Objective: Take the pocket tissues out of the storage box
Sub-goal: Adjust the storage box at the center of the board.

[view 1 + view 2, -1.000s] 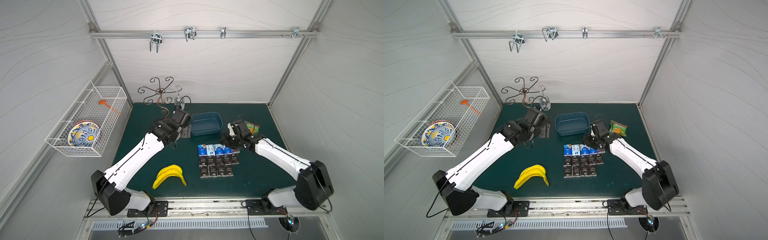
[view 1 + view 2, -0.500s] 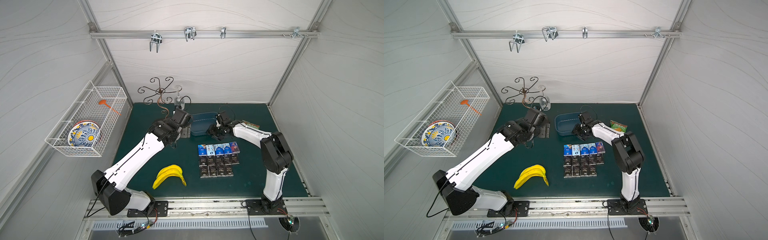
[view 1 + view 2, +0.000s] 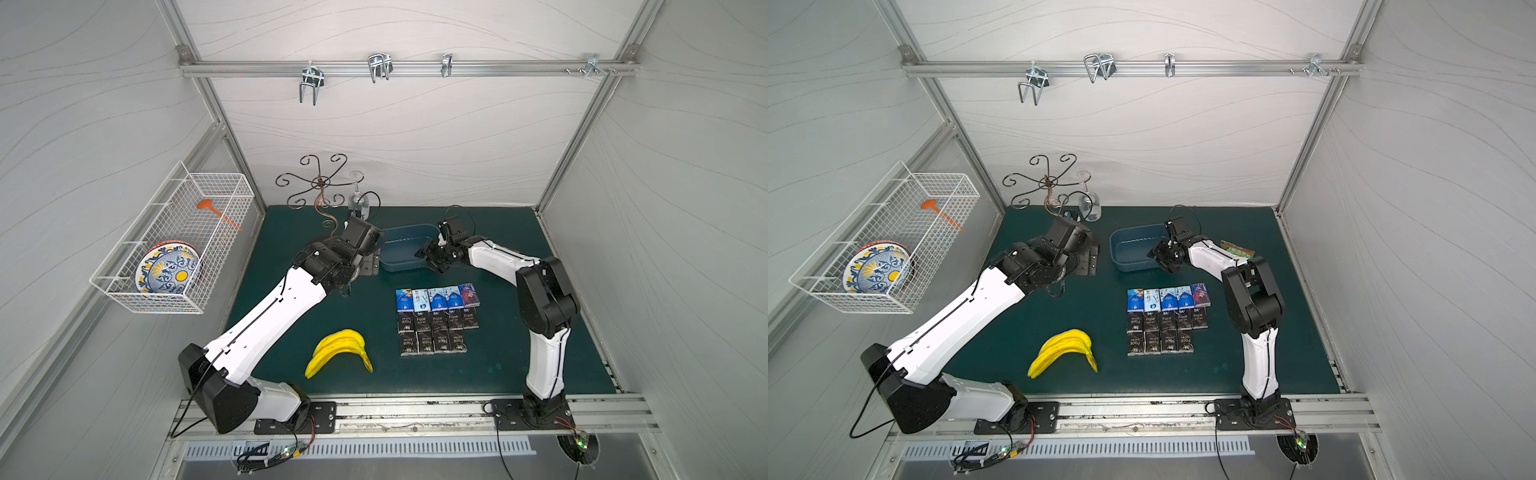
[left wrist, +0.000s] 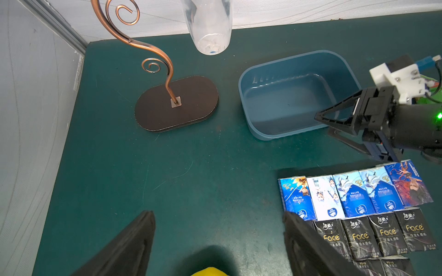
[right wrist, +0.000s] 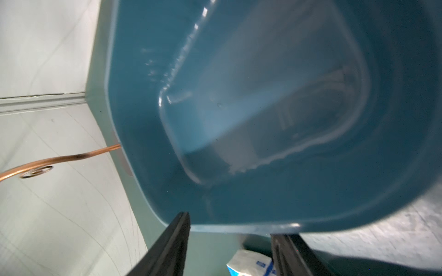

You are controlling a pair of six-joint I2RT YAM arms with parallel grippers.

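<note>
Pocket tissues point(image 4: 356, 198) lie in three rows on the green mat point(image 4: 167, 179), outside the storage box point(image 4: 267, 135). Right gripper point(image 4: 323, 124) stands with jaws apart at the box rim. Left gripper point(image 4: 217, 213) likewise spread, holding nothing.

The black flat rectangular pocket tissue packets point(image 4: 387, 235) in the lower right of the left wrist frame each carry the word "Face" in gold-toned letters. The white characters "洁柔" stand above it, and below it runs a line of print too small to read. The blue-and-white flat rectangular packets point(image 4: 354, 198) just above them bear small print and a round emblem, both illegible. In both top views "Face" shows faintly on the black packets, right of centre in the frame point(image 3: 439, 321) point(image 3: 1167, 320).
</note>
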